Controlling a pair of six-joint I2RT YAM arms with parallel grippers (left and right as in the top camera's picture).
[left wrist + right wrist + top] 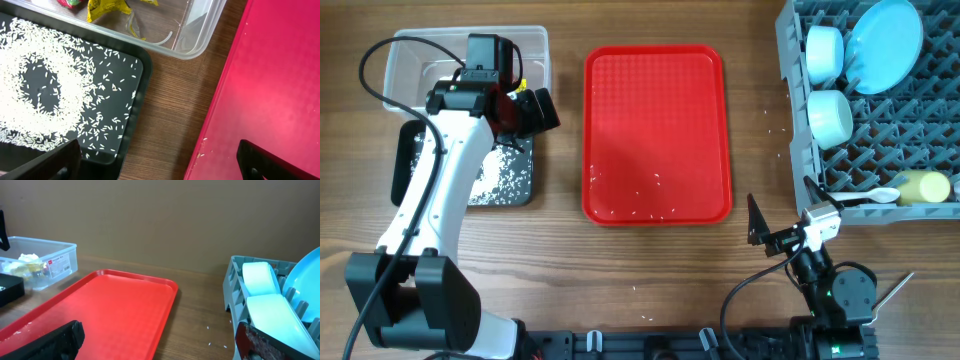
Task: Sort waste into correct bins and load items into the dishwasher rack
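Beside bin, left gripper wide, empty.

Overhead, left arm is covering much of black bin and clear bin; dishwasher rack is running off top and right edges. Left wrist view's top edge is clipping the wrappers.

**Red tray on a wooden desk**

The flat tray, with a raised rim and rounded corners, lies in the upper middle of the overhead frame, its long sides running up and down. It rests flat on the brown wood-grain desk. A plain brown wall fills the top of the right wrist view.
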